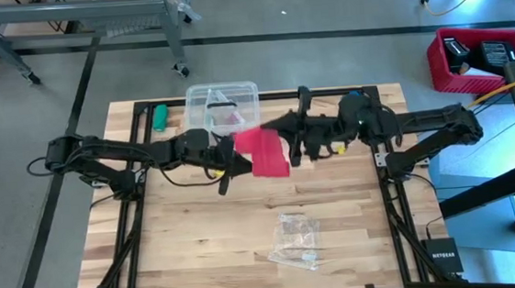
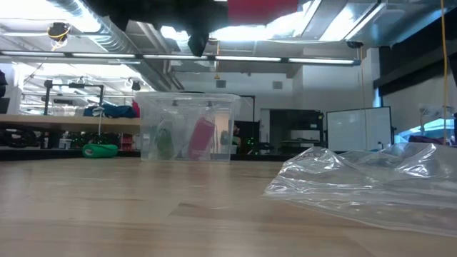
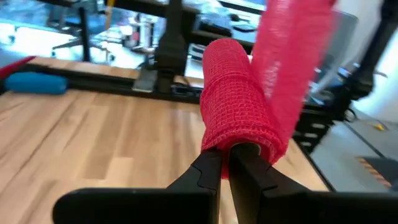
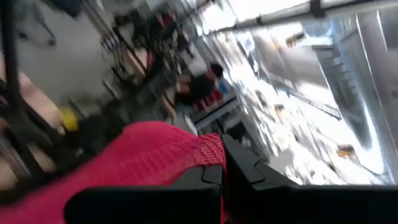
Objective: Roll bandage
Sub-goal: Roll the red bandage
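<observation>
We see both arms meeting above the counter (image 1: 246,228) mid-back; left gripper (image 3: 227,163) fingers clenched on the rolled end of the bandage (image 1: 264,151), held in the air; right gripper (image 4: 222,171) fingers clamped on the loose strip end; bandage spans between them, just in front of the clear box (image 1: 223,105); crumpled wrapper (image 1: 295,240) lies near the front.

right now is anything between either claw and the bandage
Nothing visible. The left claw is shut on the rolled part of the bandage, and the right claw is shut on its loose end, both held above the table.
</observation>
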Available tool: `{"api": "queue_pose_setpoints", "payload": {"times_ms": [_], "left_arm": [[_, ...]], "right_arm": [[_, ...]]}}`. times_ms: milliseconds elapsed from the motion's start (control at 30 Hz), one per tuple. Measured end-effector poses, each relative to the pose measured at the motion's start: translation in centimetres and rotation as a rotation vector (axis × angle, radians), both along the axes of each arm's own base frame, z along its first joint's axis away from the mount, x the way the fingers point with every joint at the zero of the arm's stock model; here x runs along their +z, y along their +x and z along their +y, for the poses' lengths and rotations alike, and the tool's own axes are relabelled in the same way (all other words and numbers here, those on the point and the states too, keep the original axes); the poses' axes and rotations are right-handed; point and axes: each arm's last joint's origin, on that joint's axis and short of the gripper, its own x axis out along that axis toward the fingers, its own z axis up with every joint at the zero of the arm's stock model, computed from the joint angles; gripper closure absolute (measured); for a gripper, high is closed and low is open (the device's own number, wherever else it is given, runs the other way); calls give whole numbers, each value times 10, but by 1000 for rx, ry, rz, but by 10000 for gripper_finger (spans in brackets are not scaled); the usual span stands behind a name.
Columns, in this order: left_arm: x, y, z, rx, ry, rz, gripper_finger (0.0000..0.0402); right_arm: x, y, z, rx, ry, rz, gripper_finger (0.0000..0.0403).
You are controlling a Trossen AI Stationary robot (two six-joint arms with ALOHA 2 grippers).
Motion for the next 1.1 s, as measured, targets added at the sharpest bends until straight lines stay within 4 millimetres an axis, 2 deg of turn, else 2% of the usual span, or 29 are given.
{"api": "queue_pose_setpoints", "payload": {"times_ms": [267, 433, 667, 967, 1100], "left_arm": [[3, -3, -32, -132, 102, -38, 389], [10, -7, -38, -159, 137, -72, 389], [30, -23, -38, -148, 193, -152, 389], [53, -44, -32, 10, 302, -228, 389], [60, -50, -28, 115, 352, -244, 389]], "right_arm": [[-13, -1, -39, -142, 117, 125, 402], [-24, -2, -52, -177, 223, 215, 402], [-49, -2, -53, -207, 287, 331, 402], [-94, -1, -52, -192, 434, 410, 402], [-108, -1, -51, -167, 529, 396, 402]]}}
